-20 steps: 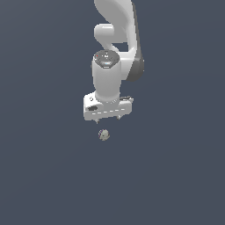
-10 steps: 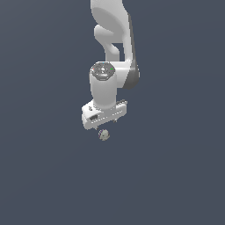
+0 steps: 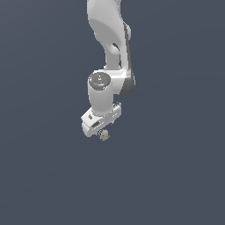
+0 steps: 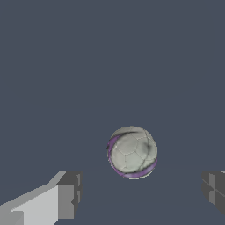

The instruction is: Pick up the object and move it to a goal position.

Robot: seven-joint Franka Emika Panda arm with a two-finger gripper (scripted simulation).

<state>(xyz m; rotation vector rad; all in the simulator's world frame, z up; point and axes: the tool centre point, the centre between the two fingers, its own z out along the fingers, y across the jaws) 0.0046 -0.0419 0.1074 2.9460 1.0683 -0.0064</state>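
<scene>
The object is a tiny off-white ball (image 3: 104, 135) with dark patches and a purple band, lying on the dark grey floor. In the exterior view my gripper (image 3: 101, 131) hangs straight down just above it, and the hand hides part of the ball. In the wrist view the ball (image 4: 132, 152) lies between the two fingers, nearer the middle than either one. The gripper (image 4: 140, 195) is open and empty. One fingertip (image 4: 67, 200) and the other (image 4: 214, 188) stand wide apart, and neither touches the ball.
A plain dark grey floor (image 3: 176, 176) spreads all around. The white arm (image 3: 109, 35) rises above the hand. No goal marker shows in either view.
The hand has come down toward the ball, closing most of the gap above it. The ball has not moved. The fingers remain apart.
</scene>
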